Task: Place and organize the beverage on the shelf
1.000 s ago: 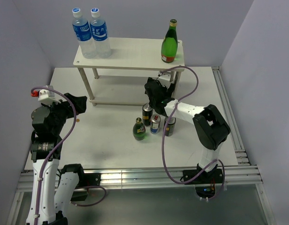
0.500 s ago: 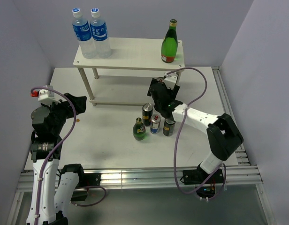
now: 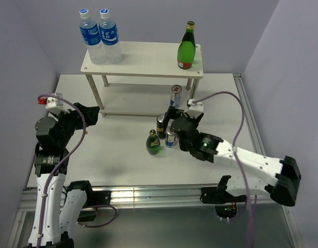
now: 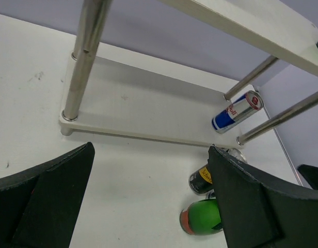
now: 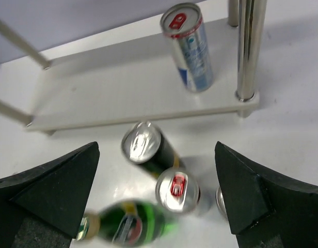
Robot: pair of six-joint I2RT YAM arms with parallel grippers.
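Though earlier at the shelf (image 3: pixel 143 59), right jaws now back, silver-blue can (image 3: pixel 175 96) there.

A white two-level shelf (image 3: pixel 148 61) was seen with one green bottle (image 3: pixel 186 49) stood upright near the right end of its top board. One silver-blue can (image 3: pixel 175 95) was stood upright on its lower board, just beside the right front post. On the table before it, a dark can (image 3: pixel 161 124), a second silver-blue can (image 3: pixel 170 137) and a second green bottle (image 3: pixel 153 143) were grouped upright and close together, with a further can (image 5: pixel 219 198) only partly shown beside them.
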